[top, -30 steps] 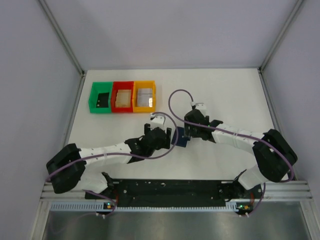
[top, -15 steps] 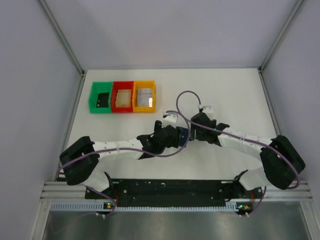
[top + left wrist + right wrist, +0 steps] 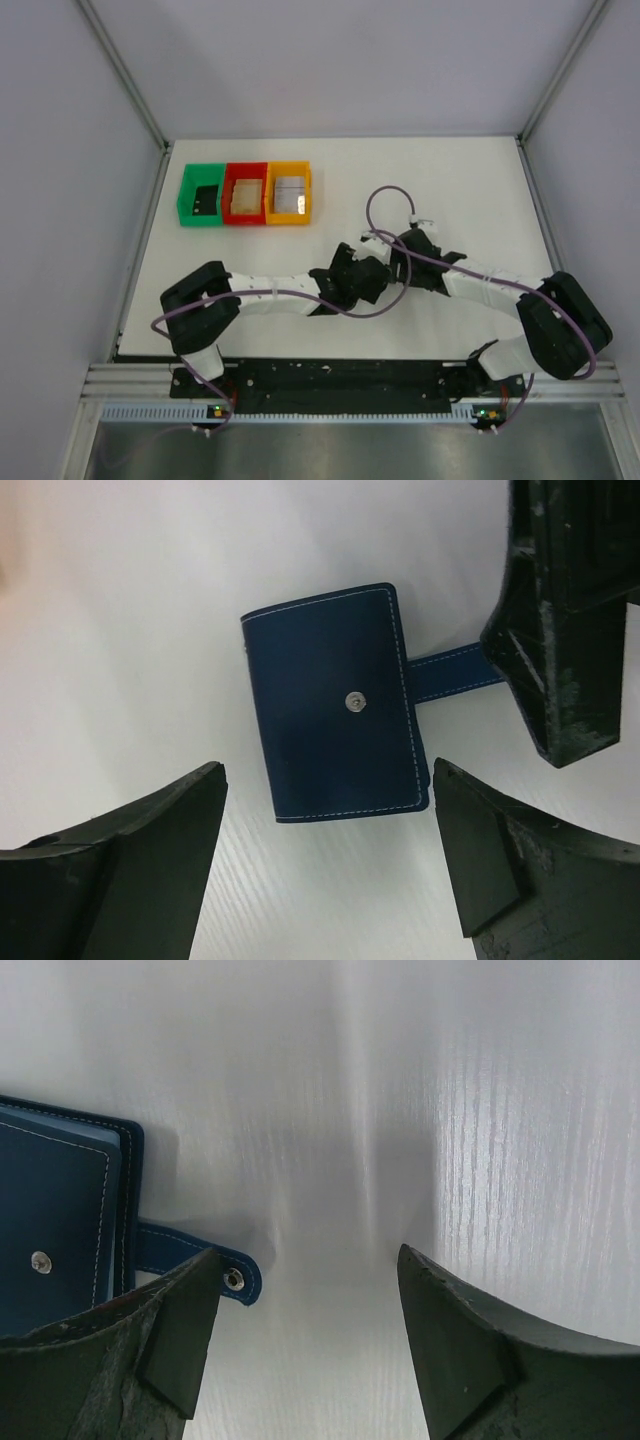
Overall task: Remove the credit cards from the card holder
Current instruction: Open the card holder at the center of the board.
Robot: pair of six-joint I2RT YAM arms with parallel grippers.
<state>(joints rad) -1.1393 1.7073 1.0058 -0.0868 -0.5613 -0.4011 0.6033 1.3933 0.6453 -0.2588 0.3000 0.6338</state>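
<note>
While the bins (image 3: 228, 195) sit well off at the back left, the holder (image 3: 330, 705) lies closed and flat on the white table (image 3: 120, 610), between the two grippers. The left gripper (image 3: 325, 780) hovers over it, jaws wide apart, straddling it and gripping nothing. The holder is a small dark blue rectangle, matte and leather-like, with pale stitching round the edge and a metal stud (image 3: 354, 702) mid-cover; no cards show. It looks light, thin and pliant, likely to slide on the smooth table, so one cover wants pinning while the other is lifted by its free edge. Its soft strap (image 3: 445, 672), tipped with a snap (image 3: 233, 1278), sticks out rightward. The right gripper (image 3: 308, 1255) is likewise spread and empty, one jaw over the strap's end; whether it touches I cannot tell.
</note>
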